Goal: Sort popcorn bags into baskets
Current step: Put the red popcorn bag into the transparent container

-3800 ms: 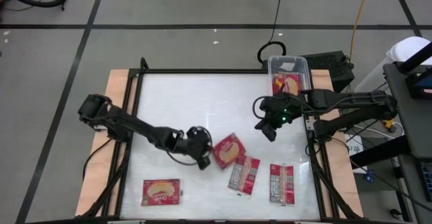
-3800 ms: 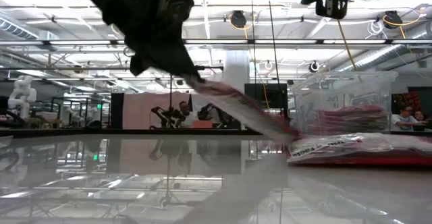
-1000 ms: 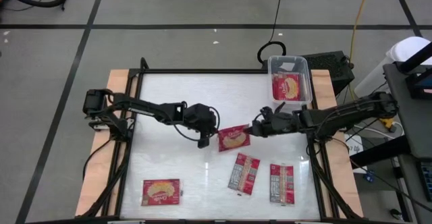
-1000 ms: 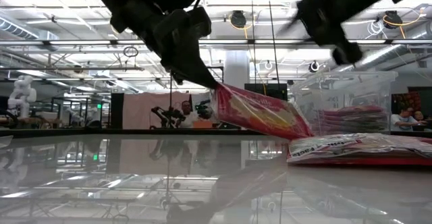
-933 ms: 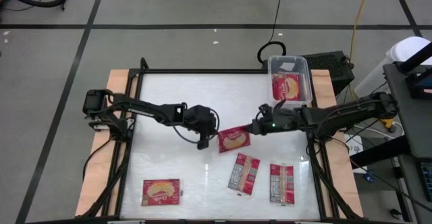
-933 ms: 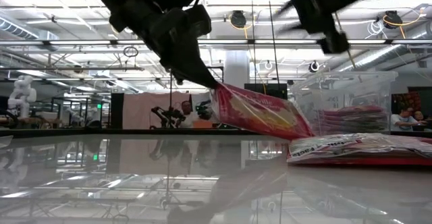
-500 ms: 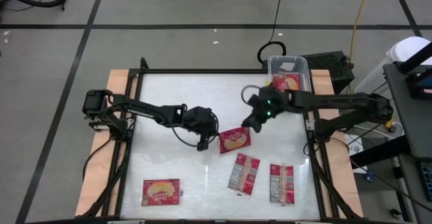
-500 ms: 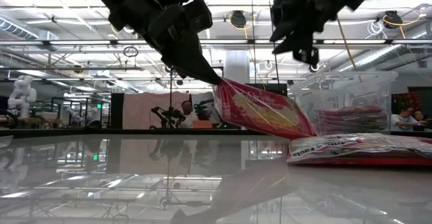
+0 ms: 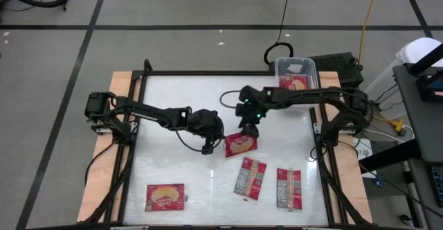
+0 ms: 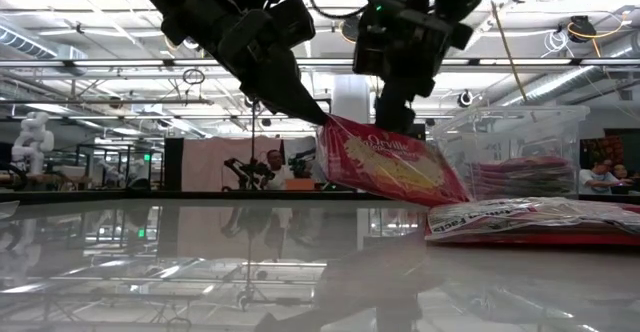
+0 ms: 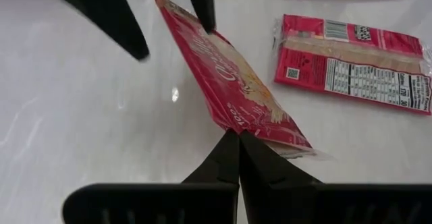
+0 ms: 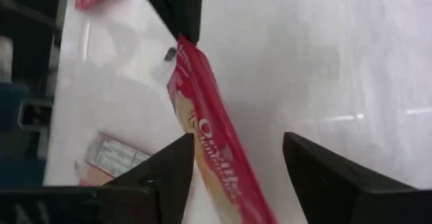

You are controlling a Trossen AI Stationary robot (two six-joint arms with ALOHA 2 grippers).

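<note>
Handover mid-table: tilted bag between both arms

Left gripper [image 11: 237, 146] pinches the popcorn bag [image 9: 240, 143] by one short edge, its far end hanging above the table; right gripper [image 12: 233, 156], fingers spread wide, hangs directly over the bag's upper long edge, straddling it, basket [image 9: 295, 69] behind it.

"Orville" in white script on the held red popcorn bag [image 10: 390, 165], nutrition panel on another bag [image 11: 351, 60] too small to read

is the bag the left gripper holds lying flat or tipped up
Tipped up: the left gripper pinches one corner of the popcorn bag, lifting that end while its far end slopes down.
</note>
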